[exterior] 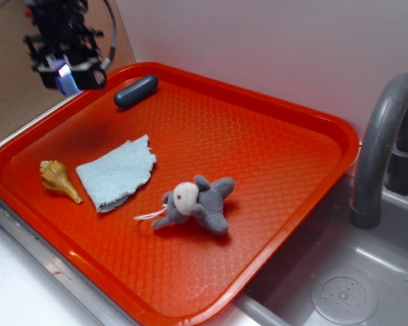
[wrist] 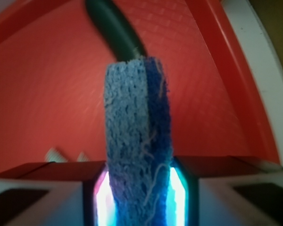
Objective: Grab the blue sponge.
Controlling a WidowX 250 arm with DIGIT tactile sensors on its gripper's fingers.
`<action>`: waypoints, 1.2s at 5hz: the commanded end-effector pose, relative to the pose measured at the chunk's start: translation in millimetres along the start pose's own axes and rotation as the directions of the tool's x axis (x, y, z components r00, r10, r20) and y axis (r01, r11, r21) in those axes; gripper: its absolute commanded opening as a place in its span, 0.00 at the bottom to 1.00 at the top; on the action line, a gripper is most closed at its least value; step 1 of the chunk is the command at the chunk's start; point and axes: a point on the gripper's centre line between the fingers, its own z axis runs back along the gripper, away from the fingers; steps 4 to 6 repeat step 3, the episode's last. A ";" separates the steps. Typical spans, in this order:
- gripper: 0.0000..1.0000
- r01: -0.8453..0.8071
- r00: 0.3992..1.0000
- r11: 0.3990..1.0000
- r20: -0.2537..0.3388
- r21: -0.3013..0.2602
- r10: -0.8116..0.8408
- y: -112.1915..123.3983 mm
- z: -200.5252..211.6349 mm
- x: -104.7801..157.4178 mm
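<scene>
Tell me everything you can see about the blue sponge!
The blue sponge is a small oblong block, medium blue with a paler speckled face and a darker side, rough and full of little holes, with loose threads. The gripper is shut on it, holding one end so it sticks out. It is lifted above the far left corner of the red tray, near the dark grey oval bar, touching only the gripper.

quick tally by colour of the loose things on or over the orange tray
Blue: 2, blue sponge clamped in the gripper, pale blue cloth
Grey: 2, dark grey oval bar, grey plush toy
Tan: 1, seashell
Total: 5, counted apart from the tray itself
</scene>
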 end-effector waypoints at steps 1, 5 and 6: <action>0.00 0.349 0.908 0.934 0.216 0.081 -0.358 -17.2 87.5 -48.9; 0.00 0.253 0.950 0.967 0.194 -0.022 -0.244 -6.2 94.9 -51.1; 0.00 0.253 0.950 0.967 0.194 -0.022 -0.244 -6.2 94.9 -51.1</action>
